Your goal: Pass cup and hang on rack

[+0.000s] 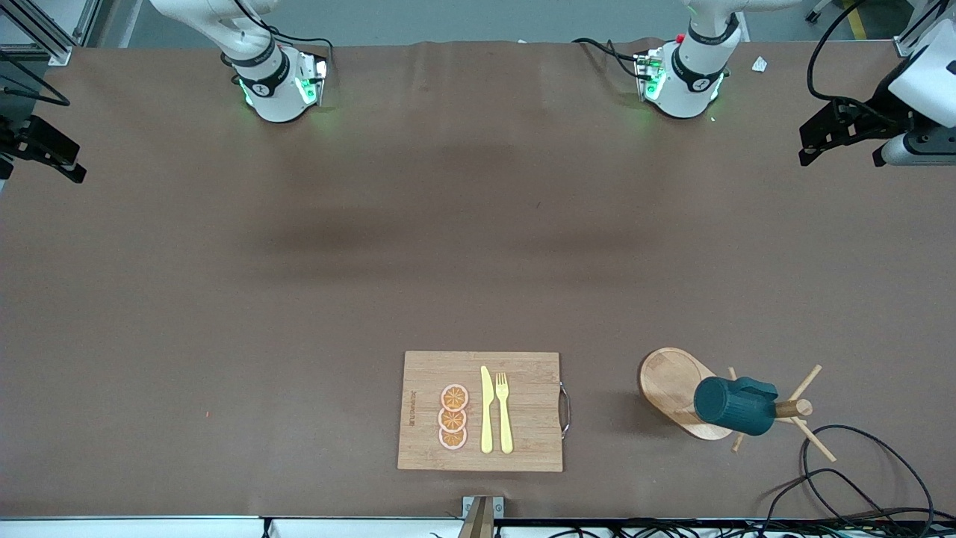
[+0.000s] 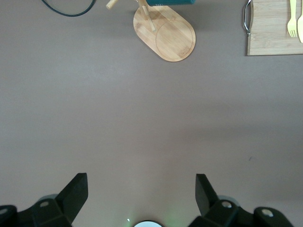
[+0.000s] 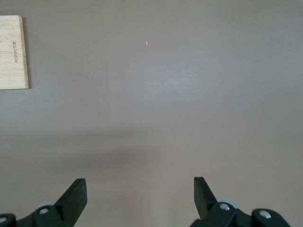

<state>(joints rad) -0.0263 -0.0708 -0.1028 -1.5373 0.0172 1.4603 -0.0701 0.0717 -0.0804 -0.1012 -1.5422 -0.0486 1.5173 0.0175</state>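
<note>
The cutting board [image 1: 523,388] sits at the table's [image 1: 299,299] edge nearest the front camera, about the middle. Small writing runs along one side of it, too small to read. On it lie three orange slices [image 1: 453,417], one yellow knife [image 1: 486,411] and one yellow fork [image 1: 504,411]. The one cup [image 1: 736,405] hangs on the rack [image 1: 672,381], near the same edge, toward the left arm's end. Black cables [image 1: 859,471] curl beside the rack. The left gripper [image 2: 141,198] and the right gripper [image 3: 140,198] are spread wide with nothing in them, over bare table.
</note>
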